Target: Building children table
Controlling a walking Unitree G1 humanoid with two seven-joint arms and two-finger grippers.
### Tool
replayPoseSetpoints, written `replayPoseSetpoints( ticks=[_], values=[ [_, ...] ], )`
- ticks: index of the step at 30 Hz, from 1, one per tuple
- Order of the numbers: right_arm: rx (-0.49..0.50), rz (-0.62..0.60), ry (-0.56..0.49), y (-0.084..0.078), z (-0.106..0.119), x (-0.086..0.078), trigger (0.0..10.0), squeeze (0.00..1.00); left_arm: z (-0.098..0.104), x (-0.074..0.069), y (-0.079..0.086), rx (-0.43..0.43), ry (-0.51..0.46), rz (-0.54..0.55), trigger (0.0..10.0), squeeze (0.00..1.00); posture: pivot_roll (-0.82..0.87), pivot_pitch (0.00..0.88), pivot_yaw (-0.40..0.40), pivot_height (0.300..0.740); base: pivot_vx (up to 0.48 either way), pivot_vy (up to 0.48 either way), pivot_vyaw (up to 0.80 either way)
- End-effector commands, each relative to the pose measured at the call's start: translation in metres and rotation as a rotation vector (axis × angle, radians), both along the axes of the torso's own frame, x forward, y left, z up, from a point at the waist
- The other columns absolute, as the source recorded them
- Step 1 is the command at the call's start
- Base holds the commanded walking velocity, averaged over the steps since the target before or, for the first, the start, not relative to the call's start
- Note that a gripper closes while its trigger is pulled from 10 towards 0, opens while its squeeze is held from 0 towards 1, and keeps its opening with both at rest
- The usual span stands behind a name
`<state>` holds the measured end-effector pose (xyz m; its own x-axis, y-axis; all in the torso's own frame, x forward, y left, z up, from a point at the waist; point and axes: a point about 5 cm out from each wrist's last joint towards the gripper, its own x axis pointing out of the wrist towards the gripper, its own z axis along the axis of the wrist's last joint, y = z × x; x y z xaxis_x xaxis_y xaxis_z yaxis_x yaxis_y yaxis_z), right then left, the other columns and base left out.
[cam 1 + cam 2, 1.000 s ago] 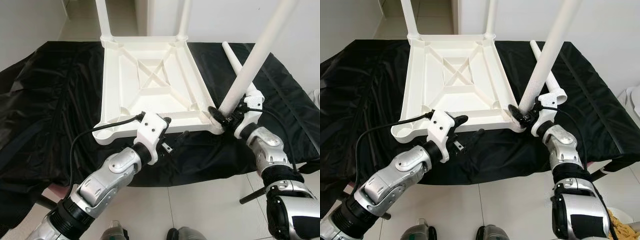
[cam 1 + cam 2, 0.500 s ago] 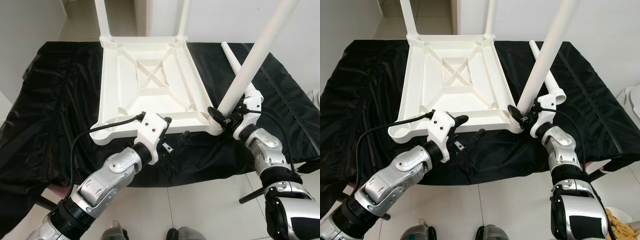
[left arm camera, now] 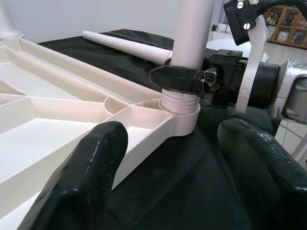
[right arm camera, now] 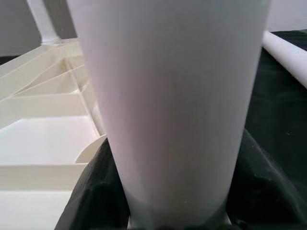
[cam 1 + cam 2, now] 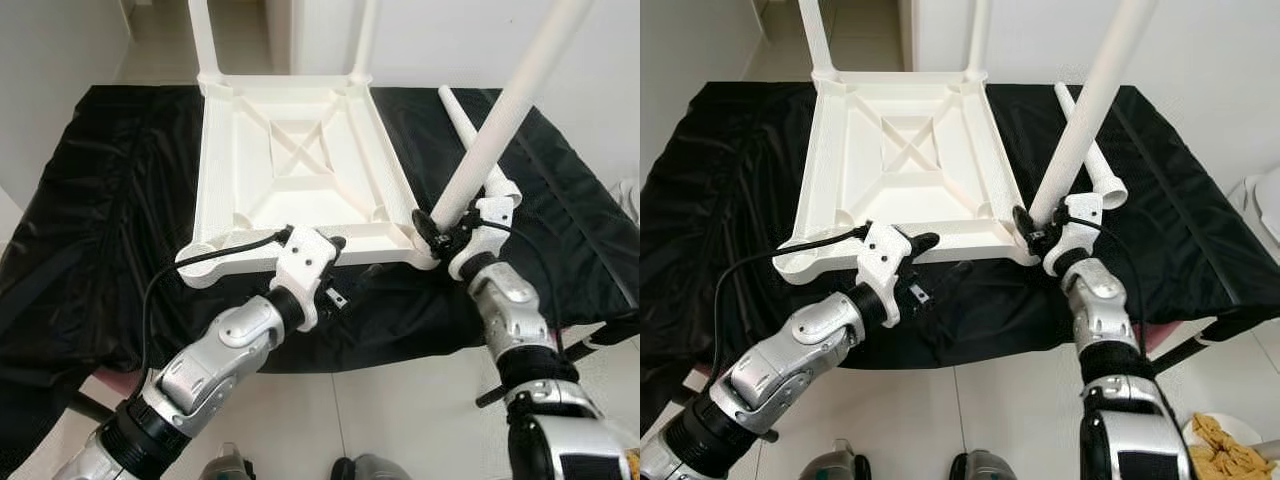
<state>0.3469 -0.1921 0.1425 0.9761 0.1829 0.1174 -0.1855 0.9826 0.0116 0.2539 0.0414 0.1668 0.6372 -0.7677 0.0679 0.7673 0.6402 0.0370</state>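
White leg (image 5: 500, 120) gripped by right hand (image 5: 437, 226)

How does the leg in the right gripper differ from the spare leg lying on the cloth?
The held leg stands tilted with its threaded end in the near right corner socket of the upturned tabletop; the spare leg lies flat on the black cloth behind it. The right gripper is shut around the held leg's base; nothing grips the spare leg. Both are plain white tubes.
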Motion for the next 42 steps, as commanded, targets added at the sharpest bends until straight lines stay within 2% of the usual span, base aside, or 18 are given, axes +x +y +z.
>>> replayPoseSetpoints(
  ticks=[1,4,6,11,17,21,27,32,33,35,42],
  values=[
    [0.050,-0.056,0.021,-0.002,-0.002,0.000,10.0,0.00,-0.002,-0.010,-0.006,0.023,-0.014,-0.225,10.0,0.00,0.02,0.054,-0.046,0.740,0.000,0.000,0.00],
    [0.059,-0.156,0.029,0.001,0.001,-0.002,10.0,0.00,-0.002,-0.010,-0.007,0.022,-0.013,-0.226,10.0,0.00,0.02,0.058,-0.047,0.740,0.000,0.000,0.00],
    [0.059,-0.156,0.029,0.001,0.001,-0.002,10.0,0.00,-0.002,-0.010,-0.007,0.022,-0.013,-0.226,10.0,0.00,0.02,0.058,-0.047,0.740,0.000,0.000,0.00],
    [0.063,-0.261,0.039,0.005,0.003,-0.005,10.0,0.00,-0.001,-0.010,-0.007,0.021,-0.015,-0.224,10.0,0.00,0.02,0.064,-0.048,0.740,0.000,0.000,0.00],
    [0.075,-0.492,0.070,0.013,0.003,-0.011,10.0,0.00,-0.001,-0.009,-0.008,0.017,-0.015,-0.222,10.0,0.00,0.02,0.068,-0.049,0.740,0.000,0.000,0.00],
    [0.101,-0.603,0.071,0.019,0.002,-0.017,10.0,0.00,0.000,-0.008,-0.008,0.015,-0.016,-0.220,10.0,0.00,0.02,0.069,-0.048,0.740,0.000,0.000,0.00],
    [0.114,-0.603,0.095,0.031,0.001,-0.019,10.0,0.00,0.000,-0.007,-0.008,0.015,-0.017,-0.217,10.0,0.00,0.03,0.070,-0.047,0.740,0.000,0.000,0.00],
    [0.112,-0.578,0.085,0.033,0.003,-0.018,10.0,0.00,0.000,-0.007,-0.007,0.014,-0.018,-0.214,10.0,0.00,0.03,0.070,-0.045,0.740,0.000,0.000,0.00],
    [0.112,-0.566,0.076,0.033,0.004,-0.018,10.0,1.00,0.001,-0.007,-0.007,0.014,-0.019,-0.214,10.0,0.00,0.03,0.071,-0.043,0.740,0.000,0.000,0.00],
    [0.112,-0.513,0.067,0.036,0.005,-0.017,10.0,1.00,0.001,-0.007,-0.007,0.014,-0.019,-0.214,10.0,0.00,0.03,0.071,-0.043,0.740,0.000,0.000,0.00],
    [0.106,-0.514,0.062,0.024,0.004,-0.015,10.0,1.00,0.001,-0.007,-0.007,0.015,-0.020,-0.213,10.0,0.00,0.03,0.072,-0.043,0.740,0.000,0.000,0.00]
  ],
)
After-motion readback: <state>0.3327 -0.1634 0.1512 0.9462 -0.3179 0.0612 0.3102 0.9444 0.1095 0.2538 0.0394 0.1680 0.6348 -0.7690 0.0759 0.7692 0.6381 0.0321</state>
